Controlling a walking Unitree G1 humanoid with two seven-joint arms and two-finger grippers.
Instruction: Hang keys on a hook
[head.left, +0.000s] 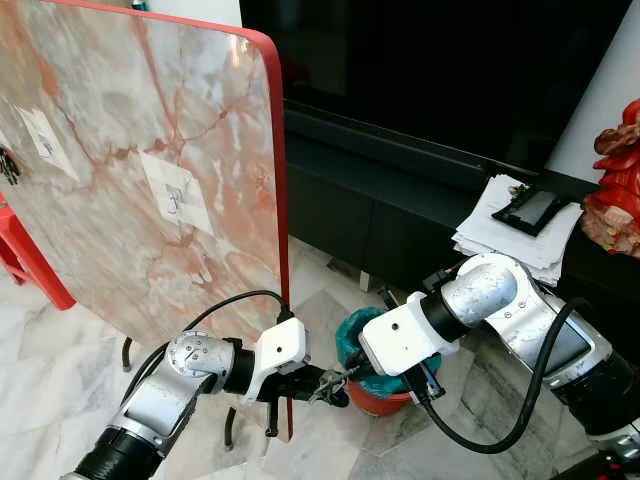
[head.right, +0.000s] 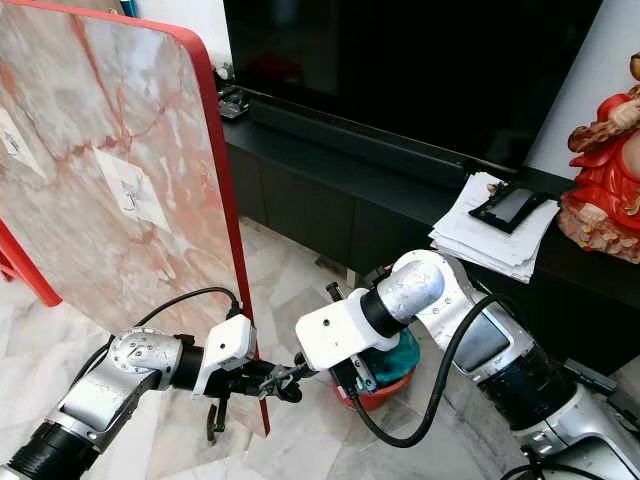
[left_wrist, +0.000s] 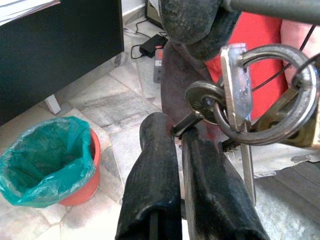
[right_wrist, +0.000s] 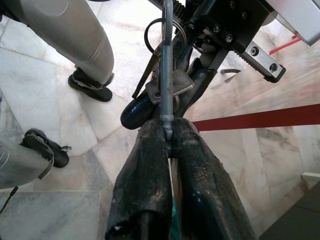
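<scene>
Left eye view: you're looking down at both arms meeting low over the marble floor (head.left: 60, 370), in front of a tilted marble tabletop (head.left: 130, 150) with a red rim.
Keys: bunch of keys (left_wrist: 250, 100) on a metal ring sits between the 2 grippers, at about 6 o'clock in the head views, just right of the tabletop's lower red edge.
Left gripper: left gripper (left_wrist: 177, 137) is clenched on the keys; in its wrist view the 2 black fingers (left_wrist: 150, 175) pinch a key's shank, ring and other keys hanging just beyond the tips.
Right gripper: right gripper (right_wrist: 167, 137) is also clamped on the keys; its wrist view shows the fingertips (right_wrist: 145, 150) closed on a thin metal blade running up to the ring.
Contact: both grippers grip the same bunch, tips facing each other, nearly touching.
Bin: red bin (head.left: 385, 395) with a green liner sits on the floor behind the right gripper, about 5 o'clock.
Hook: small hook on a white patch (head.left: 178, 195) on the tabletop face, about 10 o'clock from the keys, well apart.
Background: black cabinet (head.right: 330, 190) at 12 o'clock, stack of papers (head.right: 490, 235) and a red figurine (head.right: 605, 170) at 2 o'clock.
</scene>
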